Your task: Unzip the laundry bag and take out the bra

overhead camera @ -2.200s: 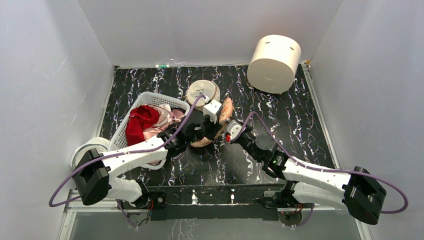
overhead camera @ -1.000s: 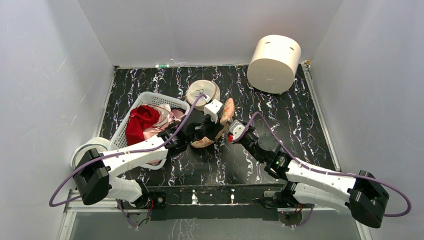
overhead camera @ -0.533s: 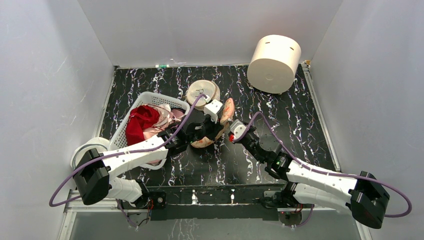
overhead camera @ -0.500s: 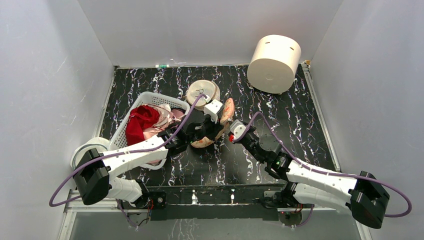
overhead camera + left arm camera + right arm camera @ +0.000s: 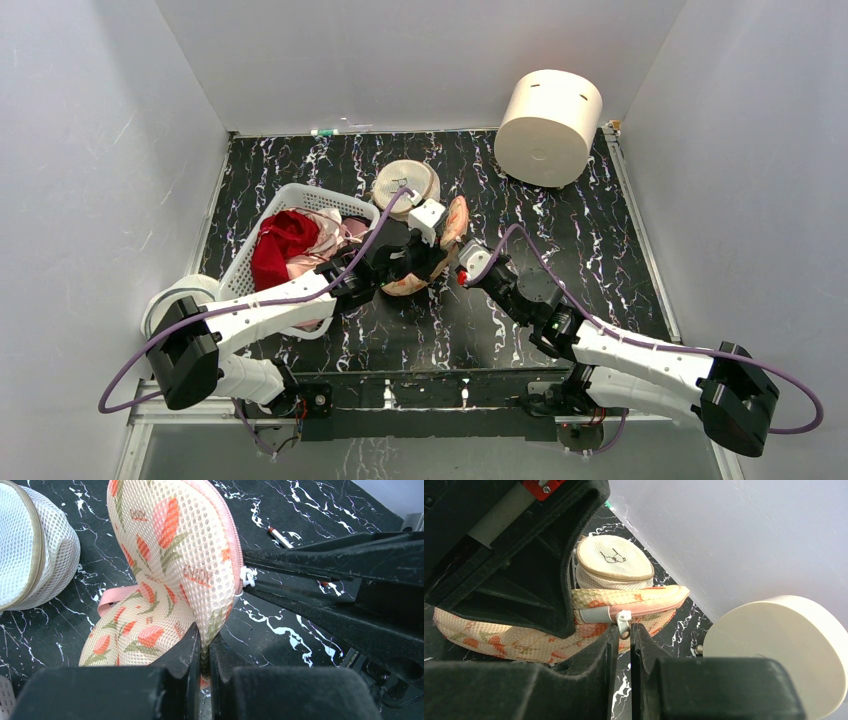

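The laundry bag [image 5: 455, 222], peach with an orange leaf print, stands partly on edge at mid table. My left gripper [image 5: 424, 263] is shut on its lower rim, as the left wrist view [image 5: 204, 649] shows, with the bag [image 5: 170, 555] rising above the fingers. My right gripper [image 5: 452, 268] is at the pink zip. In the right wrist view its fingertips [image 5: 624, 632] pinch the white zip pull [image 5: 624, 619] at the end of the closed zip. The pull also shows in the left wrist view [image 5: 247, 576]. The bra is hidden.
A round cream mesh disc [image 5: 405, 182] lies just behind the bag. A white basket [image 5: 300, 195] with a red garment [image 5: 280, 245] and pink clothes stands on the left. A big white cylinder [image 5: 548, 112] stands at the back right. Grey walls close in three sides.
My right gripper has crept slightly up and toward the bag's zip. The left arm and the bag have held still.
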`<state>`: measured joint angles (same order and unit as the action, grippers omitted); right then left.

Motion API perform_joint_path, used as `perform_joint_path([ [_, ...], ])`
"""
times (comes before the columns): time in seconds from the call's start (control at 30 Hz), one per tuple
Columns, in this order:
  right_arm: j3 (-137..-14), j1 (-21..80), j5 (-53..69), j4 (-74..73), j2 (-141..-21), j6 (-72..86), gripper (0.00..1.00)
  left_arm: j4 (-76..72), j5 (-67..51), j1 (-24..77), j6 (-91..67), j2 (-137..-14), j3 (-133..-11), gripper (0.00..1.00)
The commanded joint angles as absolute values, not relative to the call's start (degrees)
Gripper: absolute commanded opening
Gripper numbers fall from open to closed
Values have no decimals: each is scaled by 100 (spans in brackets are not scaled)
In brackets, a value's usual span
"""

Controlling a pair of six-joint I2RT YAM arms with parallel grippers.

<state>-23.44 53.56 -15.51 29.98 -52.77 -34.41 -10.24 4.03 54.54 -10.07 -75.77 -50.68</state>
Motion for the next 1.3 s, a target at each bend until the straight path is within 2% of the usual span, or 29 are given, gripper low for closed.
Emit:
perform_joint_path([
  [0.0,-2461,5361,-1433,3184,-5257,-3394,12,-1098,317,5450,-1020,-7568,-5267,0],
  [0.2,-2463,5361,-1300,3085,-5264,-3318,12,-1099,301,5454,-1028,-7583,-5267,0],
  [0.43,-2439,5360,-1578,3133,-5253,-3089,0,-1091,306,5457,-1028,-7595,-5270,0],
  [0.87,-2560,5328,-1670,2631,-5054,-2509,0,-1049,357,5452,-898,-7629,-5295,0],
  [1.0,-2878,4919,-1491,2007,-5035,-1898,0,-1072,418,5452,-766,-7596,-5259,0],
  [1.27,-3461,3243,-399,981,-5132,-575,0,-1127,405,5463,-326,-7578,-5182,0],
])
